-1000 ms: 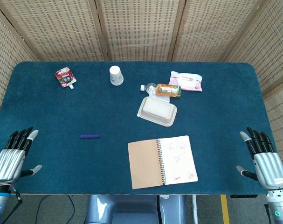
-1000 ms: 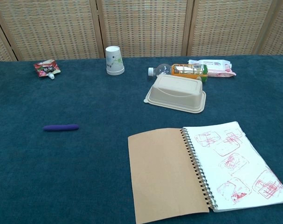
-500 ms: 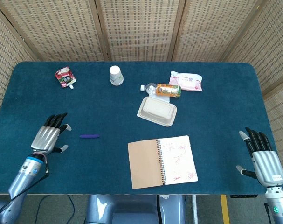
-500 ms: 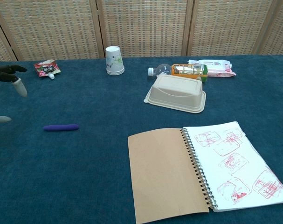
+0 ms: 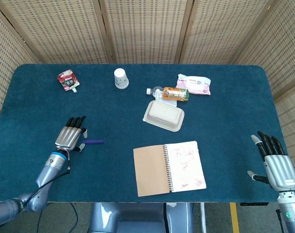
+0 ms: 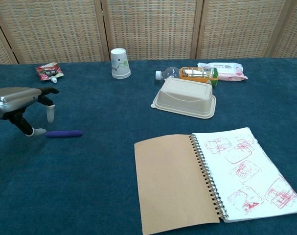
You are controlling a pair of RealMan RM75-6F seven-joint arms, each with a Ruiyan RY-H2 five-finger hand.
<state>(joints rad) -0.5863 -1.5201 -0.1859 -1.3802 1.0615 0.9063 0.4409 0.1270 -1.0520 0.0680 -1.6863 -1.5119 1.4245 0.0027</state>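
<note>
- The purple pen (image 5: 93, 141) lies flat on the blue counter (image 5: 225, 111), left of the open notebook (image 5: 169, 168).
- The left hand (image 5: 69, 136) hovers just beside the pen's left end — fingers spread, holding nothing.
- The right hand (image 5: 276, 162) rests well apart at the counter's right edge, fingers apart and empty.
- The pen looks light, stiff and smooth — likely to roll; a pinch across its middle seems safest.

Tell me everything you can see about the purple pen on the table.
The purple pen is a short, smooth, plain stick with rounded ends, plastic by its look; no cap or clip shows. It lies flat on the blue table, crosswise to the robot, left of the notebook. The left hand, fingers spread, hovers at its left end, one fingertip next to it; contact is unclear.
</note>
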